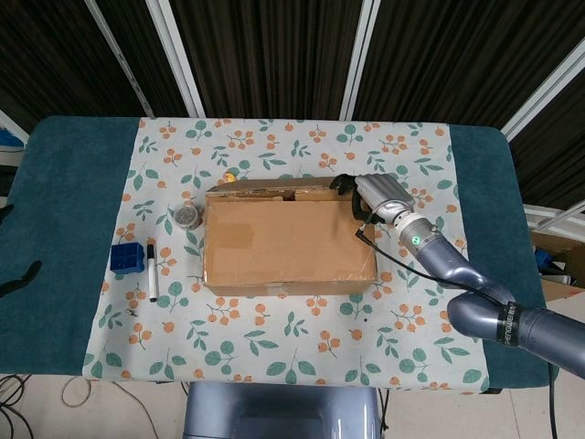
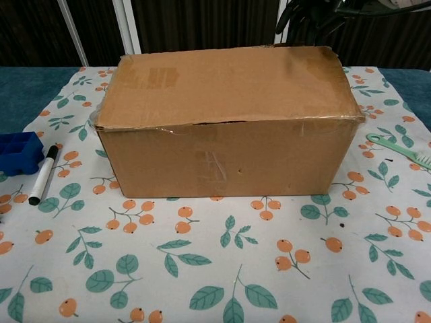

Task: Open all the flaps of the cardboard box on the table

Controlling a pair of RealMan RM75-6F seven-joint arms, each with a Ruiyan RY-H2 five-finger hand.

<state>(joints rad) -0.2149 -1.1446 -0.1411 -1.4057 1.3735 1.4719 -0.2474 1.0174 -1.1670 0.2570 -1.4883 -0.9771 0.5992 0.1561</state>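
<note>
Brown corrugated cardboard box [image 1: 288,240], rectangular and still lying shut, is sitting at the middle of a white tablecloth [image 1: 292,347] printed with orange berries and green leaves, on a teal-topped table [image 1: 64,229]. Its top flaps are lying flat, with a narrow gap showing along the far edge.

From four o'clock, the robot's right hand [image 1: 361,194], dark-fingered on a silver-grey arm, is reaching over the box's corner at about two o'clock. Its fingers [image 2: 303,17] are hanging apart and slightly curled just above that far right edge, holding nothing; whether they are touching the cardboard I cannot tell. The left hand [image 1: 16,282] is barely peeking in at the table's nine o'clock edge, too little showing to judge its state.

At nine o'clock from the box are lying a black marker pen [image 1: 152,272], a blue plastic block [image 1: 126,257] and a small round jar [image 1: 187,216]; a pale green brush [image 2: 404,149] is lying at three o'clock.

The first flap seems to be the step in hand. Next, fingertips probably need to be hooking under the near flap's far edge and lifting.
</note>
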